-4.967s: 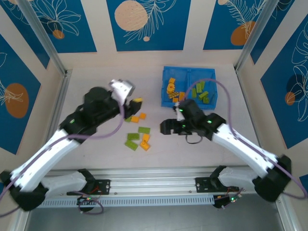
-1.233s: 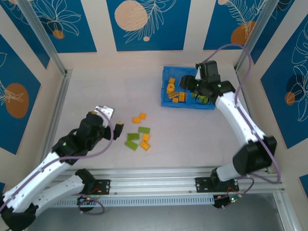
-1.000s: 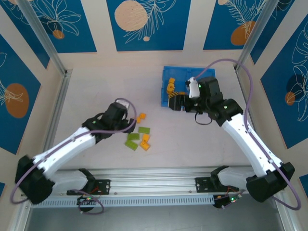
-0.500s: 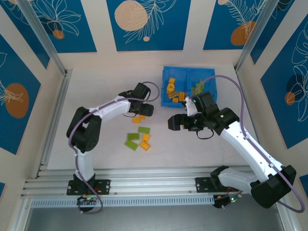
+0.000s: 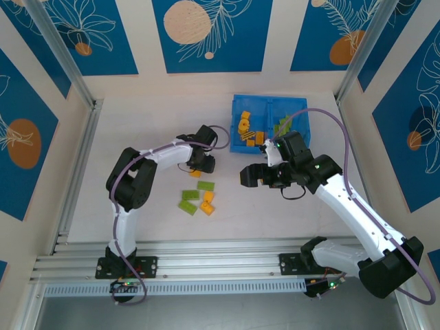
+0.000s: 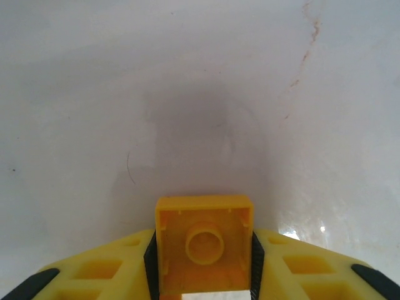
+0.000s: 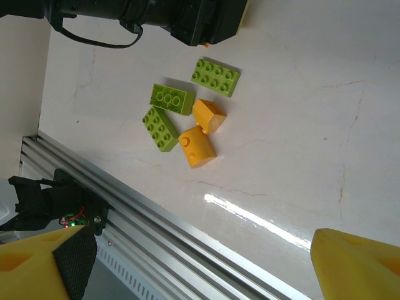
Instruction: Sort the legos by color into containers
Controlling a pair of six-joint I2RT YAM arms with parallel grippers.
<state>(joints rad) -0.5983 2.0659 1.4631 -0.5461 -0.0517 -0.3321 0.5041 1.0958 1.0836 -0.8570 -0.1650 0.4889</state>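
Top view: the blue bin [image 5: 269, 100] beyond the right gripper [image 5: 249, 177] holds orange bricks [image 5: 245, 130] on its left side and green bricks [image 5: 286, 129] on its right. 6 loose bricks [image 5: 206, 185] lie just nearside of the left gripper [image 5: 203, 161].

Left wrist: its fingers clamp 1 orange-yellow brick [image 6: 204, 240].

Right wrist: fingers spread wide and empty, with 3 green and 2 orange bricks ahead, unsorted.

Yellow lego [image 6: 204, 215] inside the left tool [image 6: 202, 253]
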